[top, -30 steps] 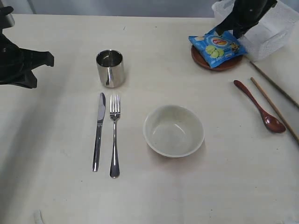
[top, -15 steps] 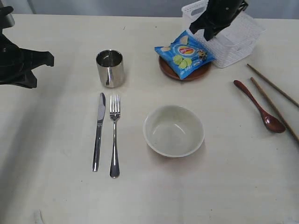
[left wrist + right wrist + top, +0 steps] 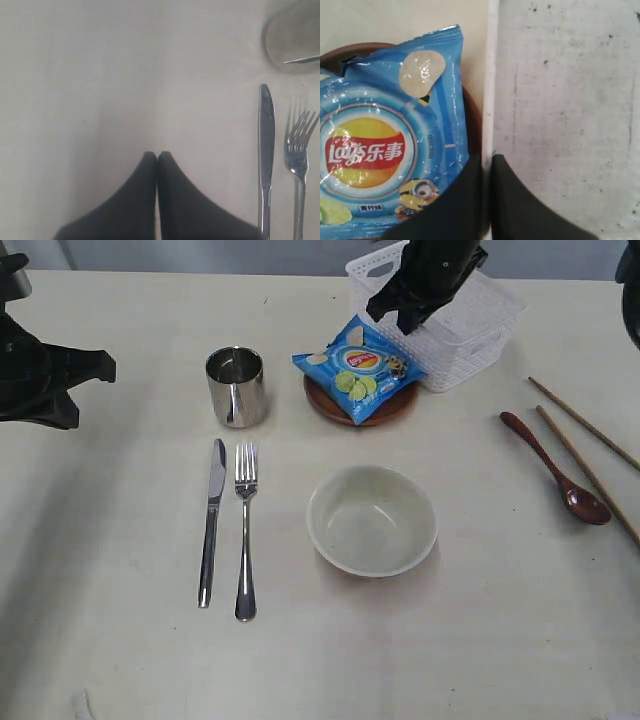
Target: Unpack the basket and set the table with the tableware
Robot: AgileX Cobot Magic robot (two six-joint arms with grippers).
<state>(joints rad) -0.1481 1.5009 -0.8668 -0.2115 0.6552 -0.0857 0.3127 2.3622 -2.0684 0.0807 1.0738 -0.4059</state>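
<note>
I am looking down at the counter point(image 3: 120, 640). My left fingers point(image 3: 161, 164) are hanging over a bare part of it on the left side. They are squeezed tight together and are holding nothing. The knife point(image 3: 212, 520) and the fork point(image 3: 245, 530) are lying side by side near them, and the shiny cup point(image 3: 236, 387) is standing just behind those two. My right fingers point(image 3: 476, 170) are at the far side of the counter, pinching the thin side wall of the white basket point(image 3: 470, 330). I cannot tell if the basket is sitting on the counter or is lifted a little. It is right next to the small brown plate point(image 3: 392, 412). The blue chip bag point(image 3: 358, 368) is lying on the plate and covering most of it. The cream bowl point(image 3: 371, 520) is sitting in the middle, open side up. On the right, the red-brown spoon point(image 3: 555, 468) is lying just beside the two chopsticks point(image 3: 586, 471).
</note>
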